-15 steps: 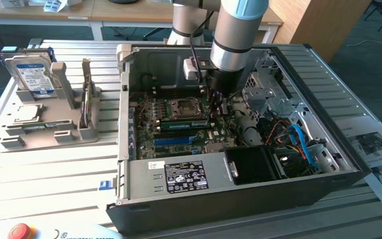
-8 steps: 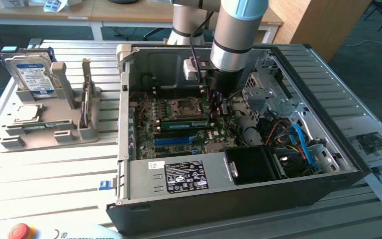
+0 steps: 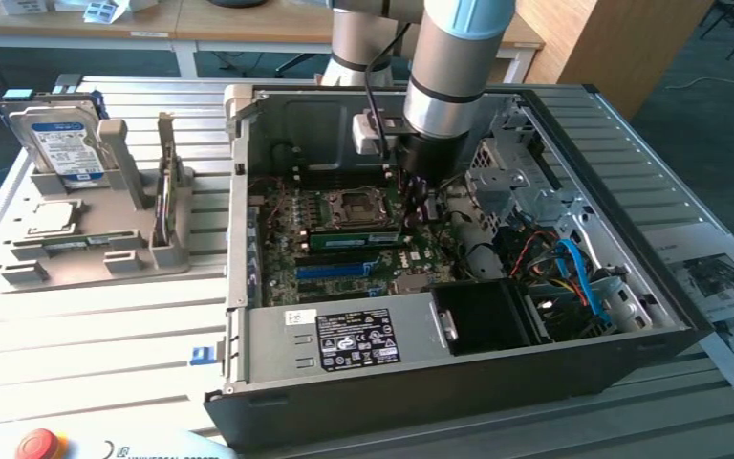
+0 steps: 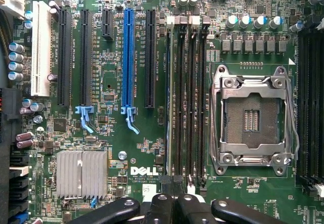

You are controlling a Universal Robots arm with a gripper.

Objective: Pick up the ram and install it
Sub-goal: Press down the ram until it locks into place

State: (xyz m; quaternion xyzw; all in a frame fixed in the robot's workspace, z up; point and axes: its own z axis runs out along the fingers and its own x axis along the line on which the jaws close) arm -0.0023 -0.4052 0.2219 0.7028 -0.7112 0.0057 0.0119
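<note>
I have the arm down inside the open computer case, with the tool hanging low over the motherboard next to the bank of memory slots.

The tool's fingers are together, and from the wrist view a thin edge runs straight away from them along the slot bank. I take that to be the ram seen edge-on, standing upright in the first slot beside the long black expansion slot. I cannot tell for certain whether the fingers are pinching it or merely resting on its top edge.

In the exterior view a green stick lies along the board just below the processor socket, at the foot of the tool; this reads as the ram at its slot.

Its standing edge-up makes sense: the slot accepts the stick only vertically, with the contacts pointing down (whether the white end latches have closed I cannot make out).

On the surface to the exterior view's left, the grey parts holder carries the hard drive and a processor chip. My judgement: the ram is off the holder and the work stands at seating.
</note>
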